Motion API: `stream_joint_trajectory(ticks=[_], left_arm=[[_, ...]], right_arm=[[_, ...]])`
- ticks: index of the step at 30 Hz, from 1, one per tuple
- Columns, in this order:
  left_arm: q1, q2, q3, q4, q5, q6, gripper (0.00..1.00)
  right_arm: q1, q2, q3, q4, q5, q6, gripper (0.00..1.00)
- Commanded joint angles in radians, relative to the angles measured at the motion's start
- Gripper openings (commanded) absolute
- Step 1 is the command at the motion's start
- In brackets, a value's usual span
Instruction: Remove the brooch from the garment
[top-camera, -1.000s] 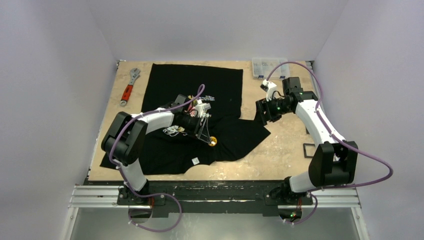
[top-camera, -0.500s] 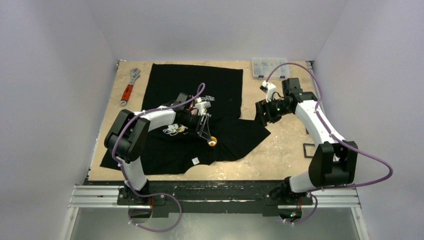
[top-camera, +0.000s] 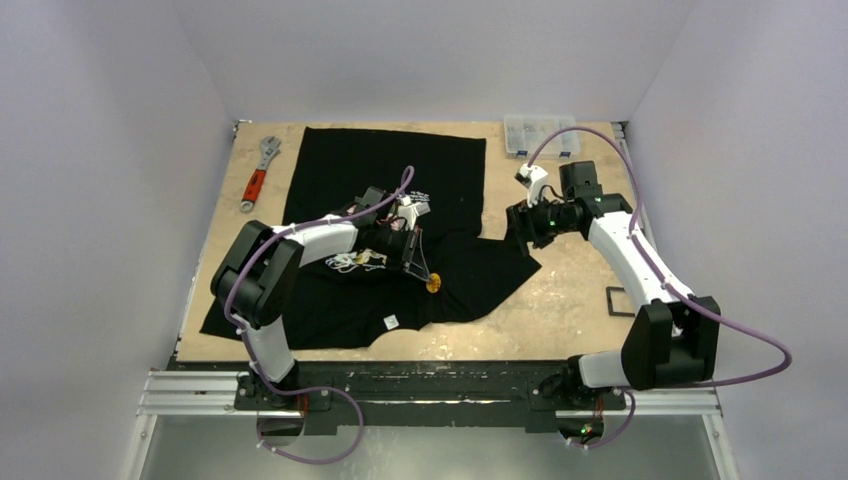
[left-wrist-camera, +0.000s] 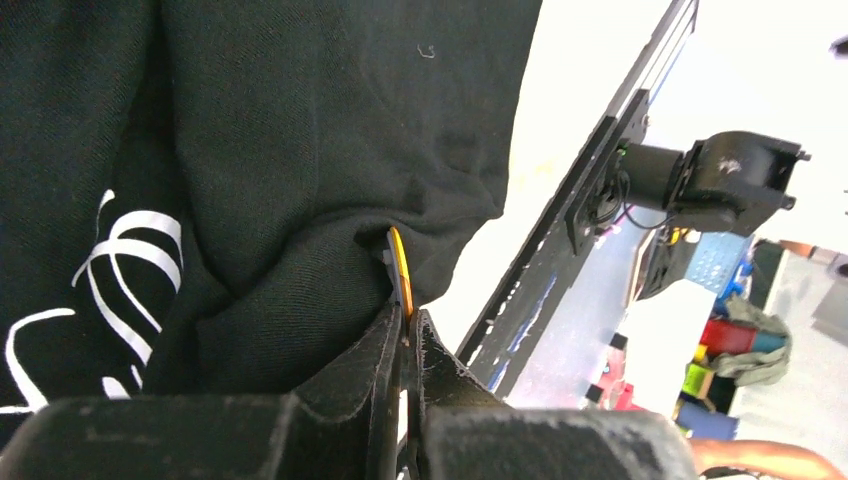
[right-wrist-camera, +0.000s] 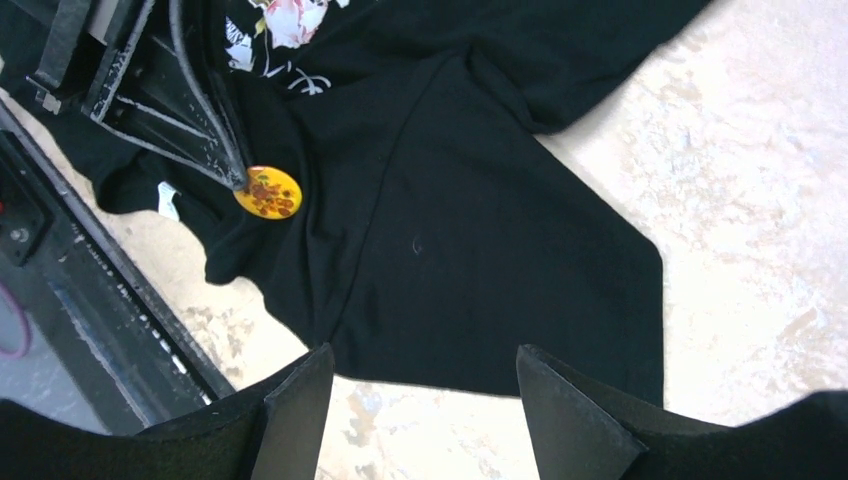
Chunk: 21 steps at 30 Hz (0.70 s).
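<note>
The black T-shirt (top-camera: 340, 180) lies spread on the table, with white lettering and a small white neck label (top-camera: 391, 322). A round yellow-orange brooch (top-camera: 433, 284) sits on its right part; it also shows in the right wrist view (right-wrist-camera: 268, 192) and edge-on in the left wrist view (left-wrist-camera: 399, 268). My left gripper (top-camera: 428, 278) is shut on the brooch's edge, and the cloth puckers around it (left-wrist-camera: 300, 300). My right gripper (top-camera: 520, 228) is open and empty, above the shirt's right sleeve (right-wrist-camera: 480, 250).
A red-handled adjustable wrench (top-camera: 258, 175) lies at the far left of the table. A clear compartment box (top-camera: 535, 135) stands at the back right. A small black frame (top-camera: 619, 300) lies on the table at the right. The table's front rail (top-camera: 430, 385) runs along the near edge.
My left gripper has drawn the brooch a little to the right. My right gripper has barely moved.
</note>
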Motion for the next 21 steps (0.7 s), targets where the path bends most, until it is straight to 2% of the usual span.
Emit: stream_joint_trajectory(ticks=[1, 5, 9, 12, 16, 21], left_arm=[[0.016, -0.059, 0.009, 0.065, 0.003, -0.158, 0.0], [0.067, -0.074, 0.015, 0.04, -0.014, -0.336, 0.0], [0.088, -0.072, 0.126, -0.254, -0.145, -0.389, 0.0], [0.091, -0.083, 0.172, -0.387, -0.206, -0.454, 0.0], [0.109, -0.125, 0.147, -0.416, -0.224, -0.539, 0.0], [0.164, -0.137, 0.08, -0.359, -0.121, -0.672, 0.0]], right_arm=[[0.108, -0.074, -0.052, 0.185, 0.092, 0.096, 0.7], [0.23, -0.109, -0.096, 0.325, 0.198, 0.155, 0.67], [0.356, -0.123, -0.153, 0.466, 0.272, 0.137, 0.6], [0.443, -0.119, -0.182, 0.538, 0.299, 0.125, 0.56], [0.54, -0.114, -0.214, 0.651, 0.336, 0.14, 0.54], [0.623, -0.091, -0.263, 0.794, 0.366, 0.153, 0.54]])
